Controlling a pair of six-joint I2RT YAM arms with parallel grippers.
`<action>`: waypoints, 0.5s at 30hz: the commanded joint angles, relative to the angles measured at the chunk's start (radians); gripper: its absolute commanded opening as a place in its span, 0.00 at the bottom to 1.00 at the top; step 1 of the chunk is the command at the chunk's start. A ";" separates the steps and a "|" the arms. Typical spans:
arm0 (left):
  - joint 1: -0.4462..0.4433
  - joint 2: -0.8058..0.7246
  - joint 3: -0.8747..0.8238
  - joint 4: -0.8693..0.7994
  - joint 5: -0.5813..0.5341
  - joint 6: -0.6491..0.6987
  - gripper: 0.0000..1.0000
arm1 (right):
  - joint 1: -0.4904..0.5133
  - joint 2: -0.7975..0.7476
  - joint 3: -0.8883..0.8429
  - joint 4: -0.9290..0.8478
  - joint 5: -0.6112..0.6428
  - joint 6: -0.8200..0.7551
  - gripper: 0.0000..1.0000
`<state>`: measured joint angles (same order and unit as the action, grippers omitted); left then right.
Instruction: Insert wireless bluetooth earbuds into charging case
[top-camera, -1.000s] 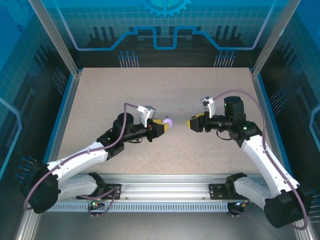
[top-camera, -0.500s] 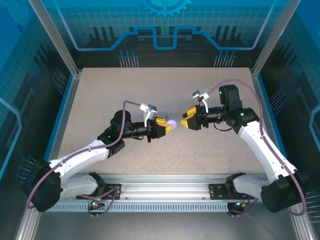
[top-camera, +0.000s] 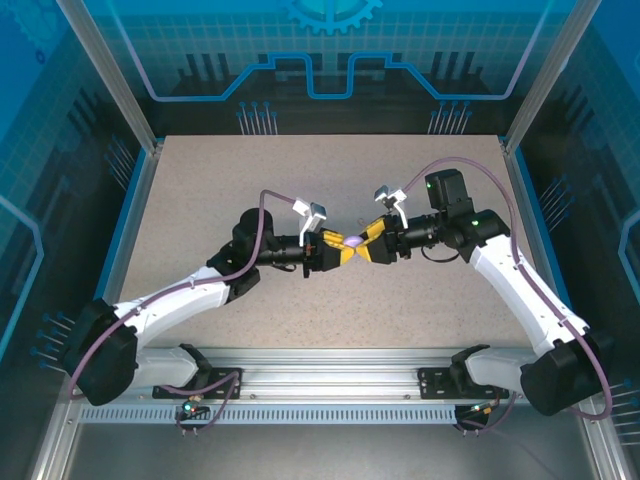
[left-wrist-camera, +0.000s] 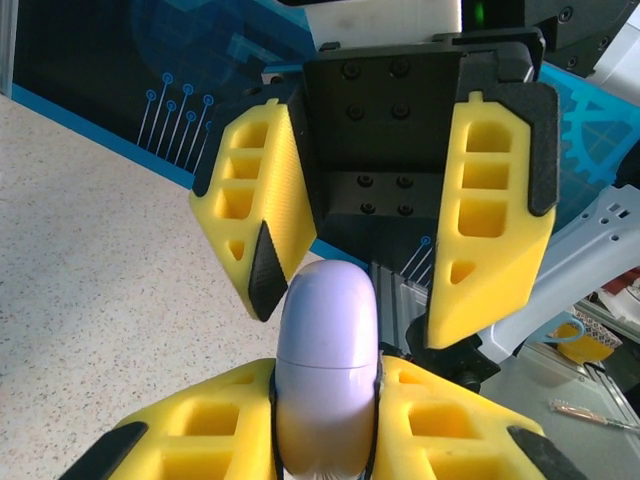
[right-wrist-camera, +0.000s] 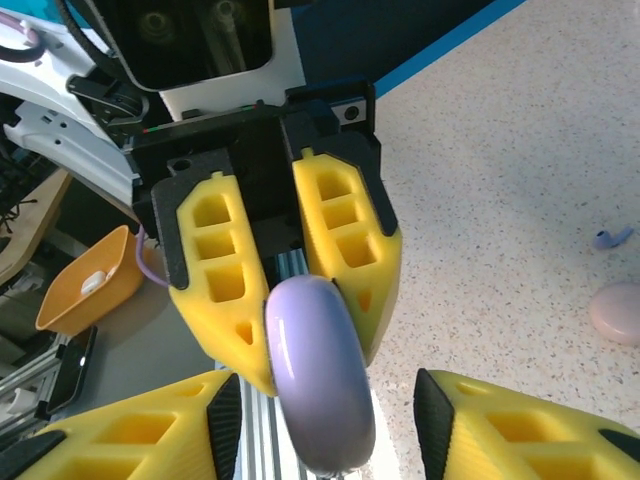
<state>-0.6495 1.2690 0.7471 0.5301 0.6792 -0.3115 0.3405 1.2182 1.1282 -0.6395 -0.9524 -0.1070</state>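
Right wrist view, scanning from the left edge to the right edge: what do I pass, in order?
orange bowl → lilac charging case → pale pink round case

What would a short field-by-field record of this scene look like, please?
Left gripper: shut on the lilac case
Right gripper: open, fingers either side of the case's free end
Lilac case lid: closed
On the table: purple earbud lying near a pink case, not touching it
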 joint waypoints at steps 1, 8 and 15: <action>0.008 0.007 0.035 0.053 0.041 0.006 0.05 | 0.009 0.009 0.036 -0.026 0.030 -0.019 0.50; 0.008 0.006 0.039 0.044 0.045 0.012 0.05 | 0.009 0.009 0.039 -0.025 0.033 -0.013 0.46; 0.009 0.007 0.048 0.045 0.022 0.009 0.05 | 0.010 0.020 0.041 -0.083 -0.066 -0.073 0.41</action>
<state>-0.6449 1.2728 0.7513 0.5301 0.6876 -0.3115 0.3405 1.2282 1.1393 -0.6708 -0.9543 -0.1371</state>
